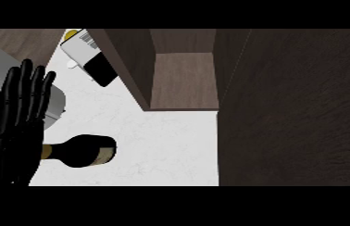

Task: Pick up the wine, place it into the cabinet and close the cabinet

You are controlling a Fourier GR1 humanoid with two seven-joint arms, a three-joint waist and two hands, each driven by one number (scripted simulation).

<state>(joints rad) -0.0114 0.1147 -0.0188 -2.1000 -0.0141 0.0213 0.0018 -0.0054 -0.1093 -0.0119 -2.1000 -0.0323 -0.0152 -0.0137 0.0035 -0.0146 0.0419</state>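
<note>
The wine bottle (pixel 85 150) stands upright on the white counter (pixel 164 137) at the lower left, dark with a tan label; its neck end is hidden behind my left hand. My left hand (pixel 21 123) stands open at the left edge, fingers straight and pointing up, in front of the bottle's neck. The cabinet (pixel 183 81) stands open at the top middle, its brown shelf bare. Its dark door (pixel 284 109) fills the right side of the view. My right hand does not show.
A white and black carton (pixel 92 58) with a barcode lies at the top left beside the cabinet's left wall. A grey rounded object (pixel 53 104) sits partly behind my left hand.
</note>
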